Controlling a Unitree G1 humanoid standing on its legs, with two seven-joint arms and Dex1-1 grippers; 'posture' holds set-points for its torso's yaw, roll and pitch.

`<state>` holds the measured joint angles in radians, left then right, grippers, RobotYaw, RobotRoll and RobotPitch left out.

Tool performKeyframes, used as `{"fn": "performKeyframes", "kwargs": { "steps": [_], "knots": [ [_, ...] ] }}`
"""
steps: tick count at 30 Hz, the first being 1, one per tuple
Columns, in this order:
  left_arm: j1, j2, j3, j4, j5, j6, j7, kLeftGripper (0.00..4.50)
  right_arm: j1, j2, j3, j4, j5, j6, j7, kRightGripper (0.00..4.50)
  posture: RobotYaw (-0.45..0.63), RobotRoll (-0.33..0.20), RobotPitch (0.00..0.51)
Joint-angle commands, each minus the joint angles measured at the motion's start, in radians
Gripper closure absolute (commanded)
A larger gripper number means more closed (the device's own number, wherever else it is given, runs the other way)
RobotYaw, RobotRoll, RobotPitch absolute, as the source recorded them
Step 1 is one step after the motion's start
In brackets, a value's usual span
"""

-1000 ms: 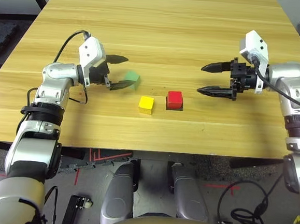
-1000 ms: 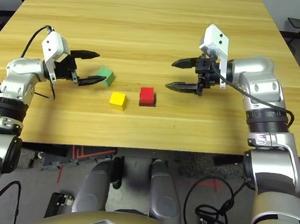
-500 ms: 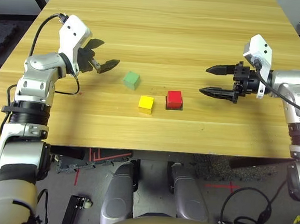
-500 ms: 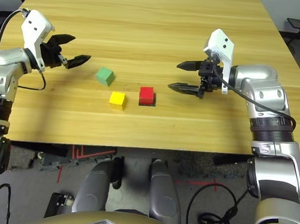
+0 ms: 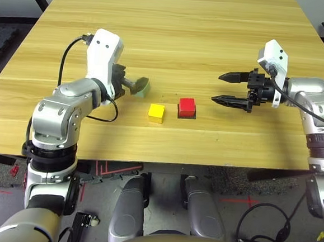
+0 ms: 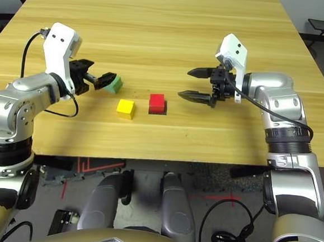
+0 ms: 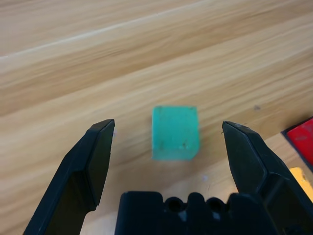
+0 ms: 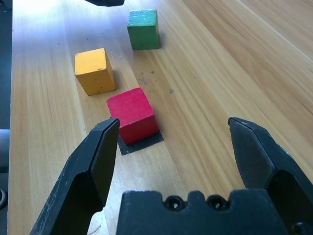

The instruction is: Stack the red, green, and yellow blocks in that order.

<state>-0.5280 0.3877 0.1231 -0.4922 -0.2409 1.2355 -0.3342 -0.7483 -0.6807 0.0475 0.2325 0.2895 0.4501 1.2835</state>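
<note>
Nearest the robot on the wooden worktop [image 5: 166,138] sits the yellow block [image 5: 156,112], with the red block [image 5: 186,106] just to its right, a narrow gap between them. The red block rests squarely on a thin black square patch [image 8: 146,142], so it looks to be already at the base of the stack.

A little farther back and to the left lies the green block [image 7: 175,132], flat on the wood and apart from the other two. The left gripper [image 7: 166,139] points at it with its fingers spread wide on either side, the block framed in the gap but not touched by either finger. Over at the right, the right gripper [image 5: 230,89] hovers beyond the red block, its fingers likewise spread and holding nothing.

All three cubes look small, rigid and light, with matte faces that should give the fingers fair friction and no fear of crushing. The best hold on the green one is probably across two opposite vertical faces, about mid-height, with the fingers square to those faces. A skewed pinch could twist it and leave it sitting crooked on the red block.
</note>
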Motion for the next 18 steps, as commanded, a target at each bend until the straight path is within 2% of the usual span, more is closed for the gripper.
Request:
{"fn": "performKeyframes", "kwargs": {
  "steps": [1,8,18],
  "knots": [
    [0.058,-0.049,-0.001,-0.034,0.019,0.033,0.076,0.00,0.009,0.008,0.003,0.000,0.012,-0.011,-0.004,0.03,0.38,0.029,0.185],
    [0.068,-0.129,-0.022,-0.012,0.025,0.014,0.158,0.00,0.011,0.016,0.006,0.002,0.011,-0.013,-0.009,0.03,0.37,0.026,0.186],
    [0.058,-0.155,-0.086,0.060,0.034,-0.089,0.181,0.00,0.019,0.028,0.013,-0.002,0.006,-0.018,-0.012,0.03,0.37,0.022,0.189]
  ]
}}
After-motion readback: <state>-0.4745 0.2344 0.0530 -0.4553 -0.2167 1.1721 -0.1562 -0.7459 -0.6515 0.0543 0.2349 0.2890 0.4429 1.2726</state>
